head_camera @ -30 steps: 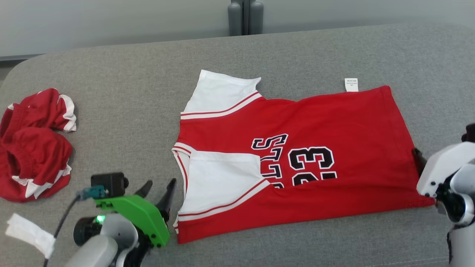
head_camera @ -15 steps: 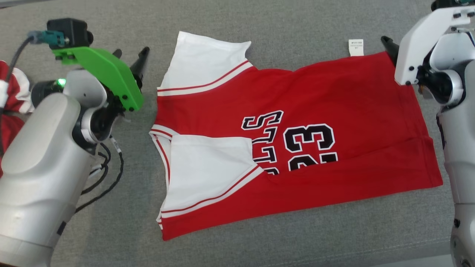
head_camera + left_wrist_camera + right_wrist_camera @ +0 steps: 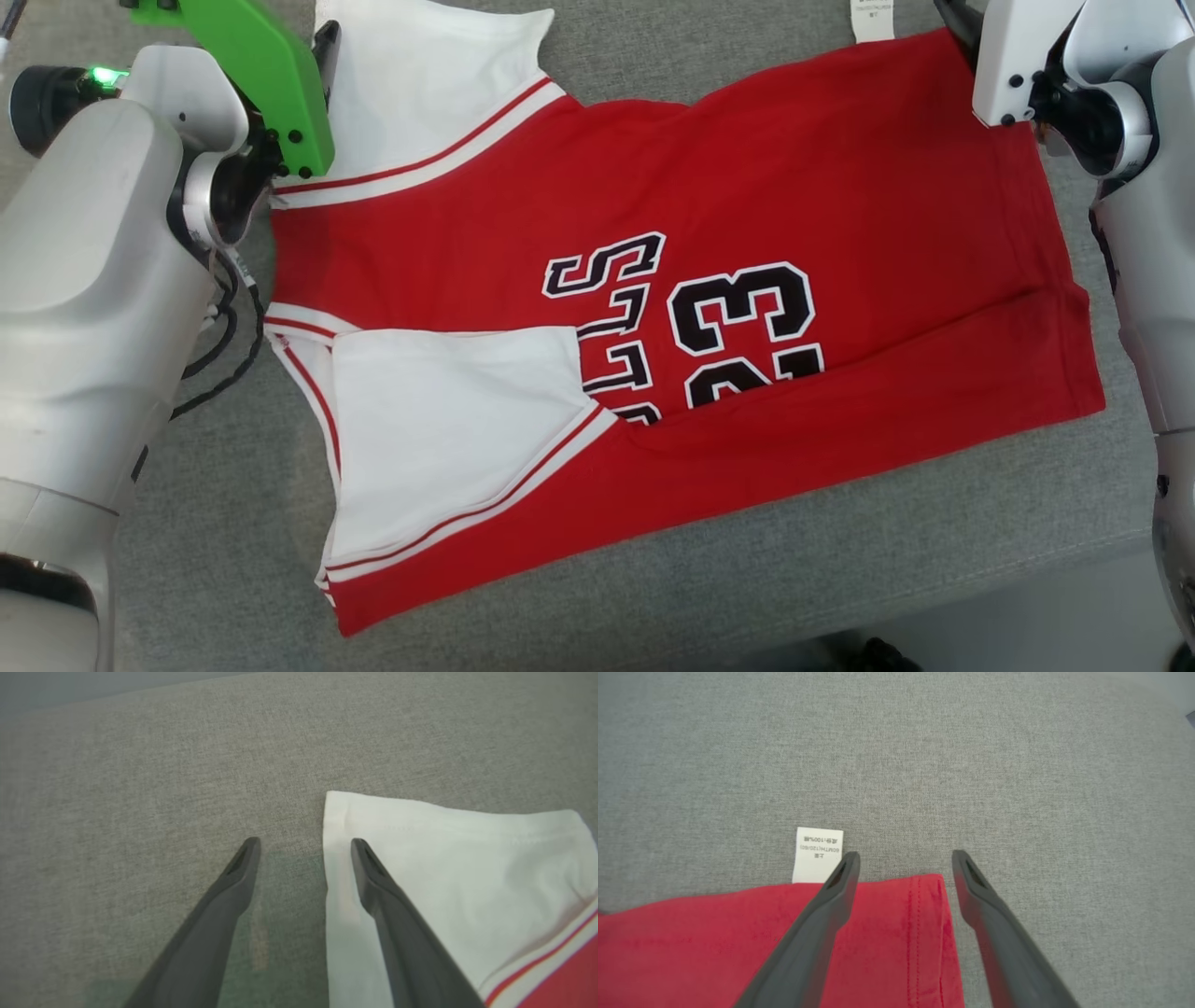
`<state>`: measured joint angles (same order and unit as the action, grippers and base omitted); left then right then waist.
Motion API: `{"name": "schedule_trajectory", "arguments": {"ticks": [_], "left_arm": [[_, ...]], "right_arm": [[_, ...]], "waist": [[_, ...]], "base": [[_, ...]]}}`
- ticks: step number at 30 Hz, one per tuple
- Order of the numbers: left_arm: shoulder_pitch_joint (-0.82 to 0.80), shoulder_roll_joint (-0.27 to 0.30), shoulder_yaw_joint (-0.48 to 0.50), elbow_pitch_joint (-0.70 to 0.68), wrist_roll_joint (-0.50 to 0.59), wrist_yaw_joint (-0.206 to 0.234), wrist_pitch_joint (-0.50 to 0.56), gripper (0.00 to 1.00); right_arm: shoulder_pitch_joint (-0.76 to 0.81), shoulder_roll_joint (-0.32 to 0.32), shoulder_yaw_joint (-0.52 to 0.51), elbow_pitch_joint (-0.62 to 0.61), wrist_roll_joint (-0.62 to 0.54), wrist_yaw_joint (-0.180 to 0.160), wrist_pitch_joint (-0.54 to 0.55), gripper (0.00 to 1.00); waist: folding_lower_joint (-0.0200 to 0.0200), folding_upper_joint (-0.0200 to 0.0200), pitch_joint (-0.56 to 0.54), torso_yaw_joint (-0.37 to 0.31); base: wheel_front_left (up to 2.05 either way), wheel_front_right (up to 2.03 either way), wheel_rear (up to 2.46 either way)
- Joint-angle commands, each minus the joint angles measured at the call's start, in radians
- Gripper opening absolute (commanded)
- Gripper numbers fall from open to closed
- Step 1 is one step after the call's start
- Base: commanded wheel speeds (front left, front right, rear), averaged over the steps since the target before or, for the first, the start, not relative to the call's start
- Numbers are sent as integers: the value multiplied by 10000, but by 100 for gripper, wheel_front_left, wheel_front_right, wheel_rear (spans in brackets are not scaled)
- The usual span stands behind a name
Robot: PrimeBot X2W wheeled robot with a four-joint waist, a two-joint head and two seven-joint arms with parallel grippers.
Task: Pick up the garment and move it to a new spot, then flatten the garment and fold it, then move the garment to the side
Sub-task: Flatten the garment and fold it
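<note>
My head view showed most of the garment: a red jersey lying flat and sideways across the grey padded surface, collar end toward my left and hem toward my right. Its near long side was folded up over the lower part of the black print, with a white sleeve panel lying on top. That view took in little of my fingers, mostly my pale forearms and the green mount on my left wrist.

The wrist views filled that in. My left gripper stood wide apart at the far white sleeve, one finger over bare grey fabric and the other over the sleeve's outer edge. I could not tell whether it touched the cloth. My right gripper was equally wide, holding nothing. It straddled the far hem corner, with one finger over red cloth just beside the white care label and the other over bare surface past the corner.

Beyond both far corners, the wrist views showed open grey fabric toward the surface's far edge. On the near side, the head view showed the surface's seamed near edge close to the garment's near long side, with only a narrow bare strip between them.
</note>
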<state>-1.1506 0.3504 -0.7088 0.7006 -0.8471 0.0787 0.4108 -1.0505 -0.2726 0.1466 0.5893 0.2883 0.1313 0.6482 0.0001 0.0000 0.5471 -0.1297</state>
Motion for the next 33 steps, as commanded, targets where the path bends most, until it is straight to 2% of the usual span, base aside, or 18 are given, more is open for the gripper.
{"name": "schedule_trajectory", "arguments": {"ticks": [1, 4, 9, 10, 11, 12, 13, 18, 23, 33], "left_arm": [[-241, -62, -26, 96, 140, -29, -28, 100], [-400, -109, -78, 304, 176, -42, -50, 100], [-624, 101, -324, 803, 497, 197, 180, 100], [-634, 118, -327, 865, 474, 198, 277, 92], [-611, 99, -324, 924, 393, 174, 420, 39], [-600, 114, -367, 965, 364, 110, 605, 10], [-538, 122, -410, 1000, 261, 36, 873, 0], [-561, 310, -431, 709, 174, -39, 1275, 0], [-371, 393, -424, 180, 114, 63, 1344, 0], [-231, 197, -437, -611, 45, 154, 1081, 0]], "right_arm": [[-146, -67, 76, 87, 68, -11, -107, 100], [-293, -104, 172, 231, 148, -11, -222, 100], [-514, -81, 427, 408, 230, -11, -316, 100], [-559, -101, 493, 422, 245, -11, -285, 100], [-607, -138, 576, 444, 253, -11, -249, 100], [-655, -179, 639, 452, 266, -11, -203, 100], [-693, -254, 741, 469, 304, -11, -88, 100], [-821, -851, 1388, 124, 602, -11, 477, 100], [-422, -1576, 2138, -399, 1103, -11, 1070, 100], [603, -2231, 2615, -592, 1244, -12, 723, 100]], "waist": [[-1, 0, 293, -283], [-1, 0, 340, -320], [-1, 0, 499, -436], [-1, 0, 548, -445], [-1, 0, 591, -445], [-1, 0, 636, -442], [-1, 0, 680, -424], [-1, 0, 878, -246], [-1, 0, 967, -44], [-1, 0, 1199, 186]], "base": [[0, 0, 0], [0, 0, 0], [0, 0, 0], [0, 0, 0], [0, 0, 0], [0, 0, 0], [0, 0, 0], [0, 0, 0], [0, 0, 0], [0, 0, 0]]}}
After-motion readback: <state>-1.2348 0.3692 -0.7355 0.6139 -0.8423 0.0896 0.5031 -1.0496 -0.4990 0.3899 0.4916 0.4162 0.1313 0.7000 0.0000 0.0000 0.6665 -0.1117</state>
